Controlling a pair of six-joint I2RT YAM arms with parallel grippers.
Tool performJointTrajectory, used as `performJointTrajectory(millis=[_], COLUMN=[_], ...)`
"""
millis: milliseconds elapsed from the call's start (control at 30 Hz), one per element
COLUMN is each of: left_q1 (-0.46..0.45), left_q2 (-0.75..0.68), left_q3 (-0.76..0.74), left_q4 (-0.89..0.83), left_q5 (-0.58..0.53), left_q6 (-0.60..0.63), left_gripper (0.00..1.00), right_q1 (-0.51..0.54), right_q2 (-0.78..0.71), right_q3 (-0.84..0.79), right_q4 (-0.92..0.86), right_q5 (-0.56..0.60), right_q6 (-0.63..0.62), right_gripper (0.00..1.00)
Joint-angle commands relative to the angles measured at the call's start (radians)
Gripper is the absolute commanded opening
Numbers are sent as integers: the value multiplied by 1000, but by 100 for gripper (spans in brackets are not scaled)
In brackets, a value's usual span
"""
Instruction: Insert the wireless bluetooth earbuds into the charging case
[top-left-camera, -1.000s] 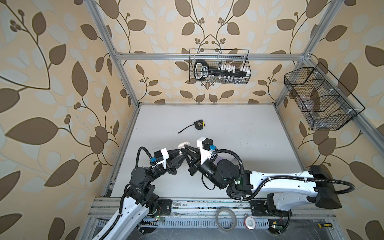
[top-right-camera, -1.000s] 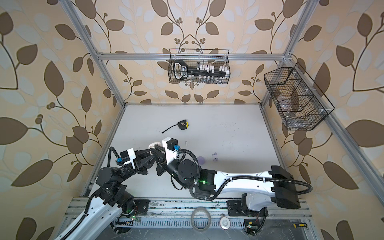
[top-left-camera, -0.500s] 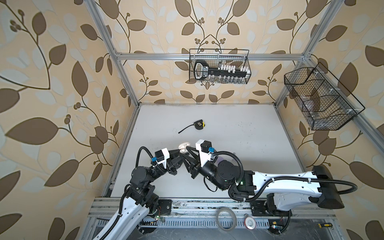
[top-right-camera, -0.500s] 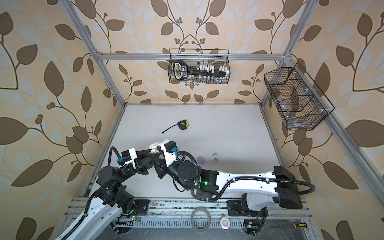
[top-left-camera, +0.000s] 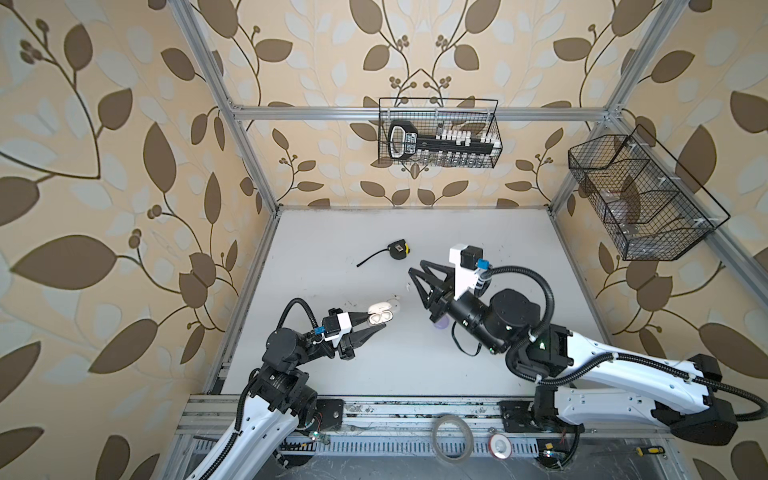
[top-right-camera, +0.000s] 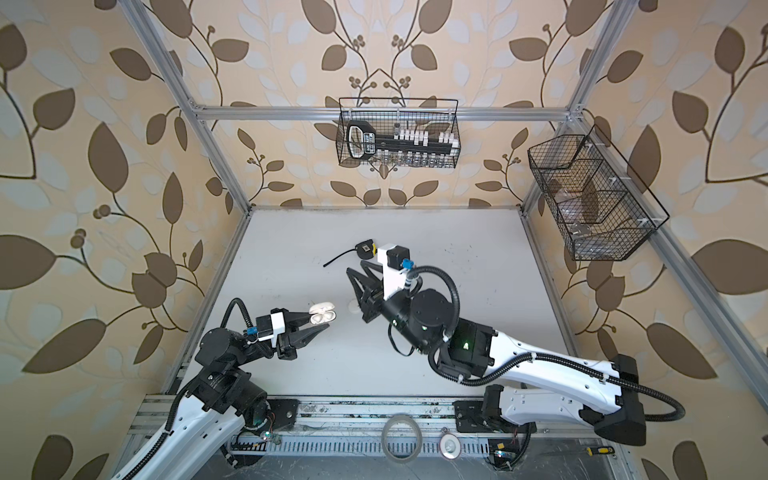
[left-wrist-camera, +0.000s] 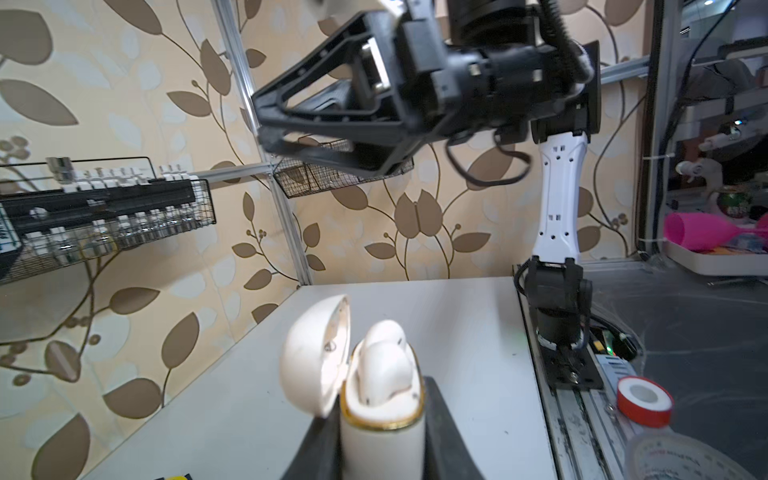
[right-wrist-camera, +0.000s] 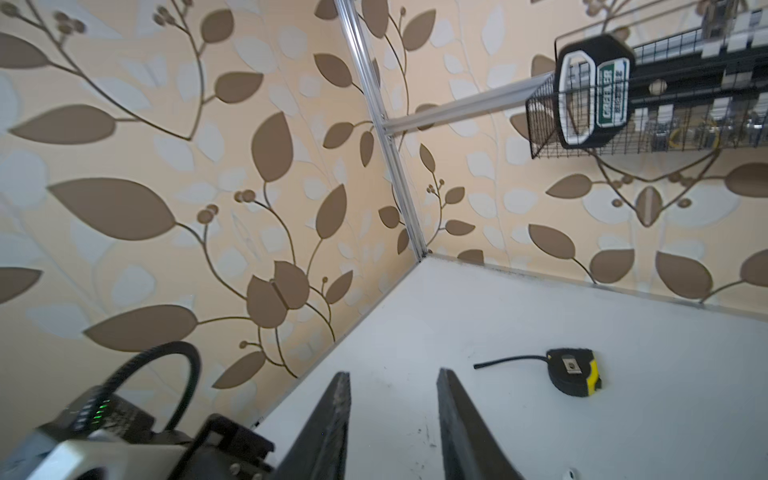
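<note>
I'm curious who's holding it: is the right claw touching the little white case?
Apart. In both top views bare table shows between the right gripper and the charging case.

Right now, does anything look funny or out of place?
Nothing is spilled or broken. The charging case in the left gripper has its lid hanging open, two earbuds seated inside. A tape measure lies on the table, black strap trailing.

Left arm (top-left-camera: 262, 424), jaws clamped; right arm (top-left-camera: 665, 386), jaws parted.

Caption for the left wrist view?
Left gripper holds the open charging case with two earbuds seated; right gripper open, clear of it.
</note>
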Motion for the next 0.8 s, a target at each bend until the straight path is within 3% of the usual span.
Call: performJointTrajectory(millis=[0, 267, 567, 767], left_q1=[-2, -2, -2, -3], left_q2=[-5, 39, 100, 119], left_q3=[40, 54, 67, 68], left_q4=[-47, -52, -38, -41], left_q5=[122, 149, 139, 81], left_q6=[110, 121, 107, 110], left_gripper=[0, 0, 0, 0], right_q1=[-79, -72, 14, 85], right_q2=[57, 87, 123, 70], right_q3=[-15, -107, -108, -128], right_q4=[-135, -26, 86, 74], right_q5=[-301, -513, -556, -467], right_q6=[17, -66, -101, -147], right_gripper=[36, 39, 38, 36])
